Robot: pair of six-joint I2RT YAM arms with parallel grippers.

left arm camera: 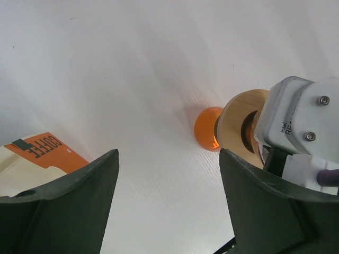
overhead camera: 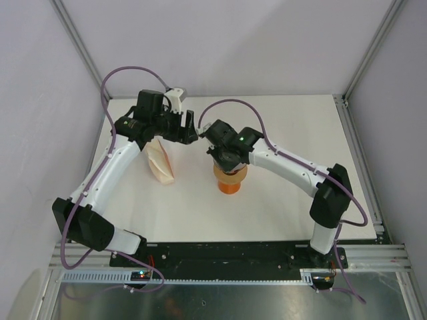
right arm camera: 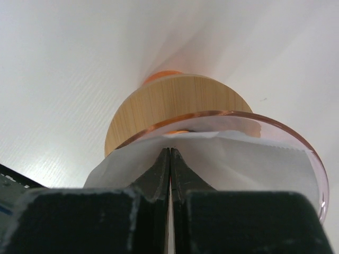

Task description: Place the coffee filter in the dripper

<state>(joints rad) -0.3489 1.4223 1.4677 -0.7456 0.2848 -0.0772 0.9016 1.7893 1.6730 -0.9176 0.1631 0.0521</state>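
- The right gripper is pressed closed, its tips inside the dripper against the filter.
- The filter lies in the dripper; ease it down gently, centred.
- The left gripper, spread wide, waits beside the dripper.

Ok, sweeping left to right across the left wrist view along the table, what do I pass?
Filter pack with the orange COFFEE label → orange cup → wooden collar → right arm's white wrist housing.
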